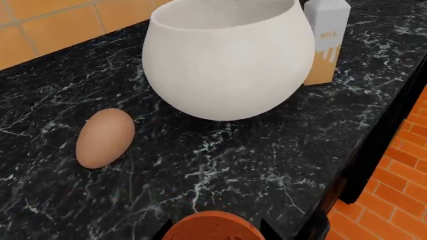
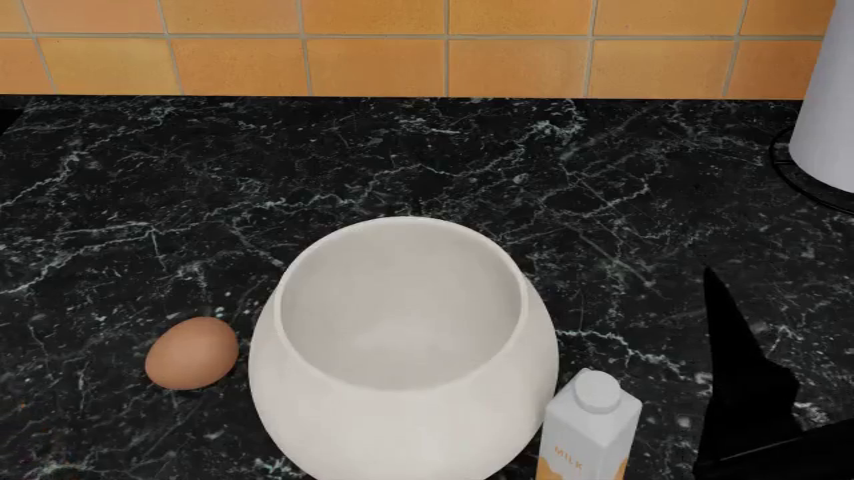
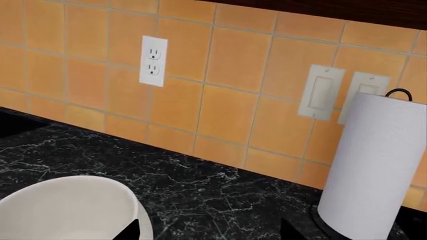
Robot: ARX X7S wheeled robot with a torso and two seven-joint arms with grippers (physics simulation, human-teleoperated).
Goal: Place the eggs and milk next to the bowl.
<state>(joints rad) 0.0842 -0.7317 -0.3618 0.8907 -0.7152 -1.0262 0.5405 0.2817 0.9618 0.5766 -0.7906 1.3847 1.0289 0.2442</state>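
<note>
With the tan egg (image 2: 192, 352) and the milk (image 2: 589, 428) already flanking the bowl (image 2: 403, 350), the left end effector (image 1: 213, 231), closed around the orange-brown egg (image 1: 213, 226), should lower gently onto bare bench (image 1: 220, 160) beside the bowl before releasing.

Head cam overhead — wrists low; all share bowl (image 2: 403, 350).

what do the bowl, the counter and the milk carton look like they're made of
Bowl: probably matte ceramic, plain white with no shine. Counter: looks like polished black marble or stone, given its white veining. Milk carton: likely coated paperboard, with flat printed faces, a folded slanted top and a round cap that may be plastic.
</note>
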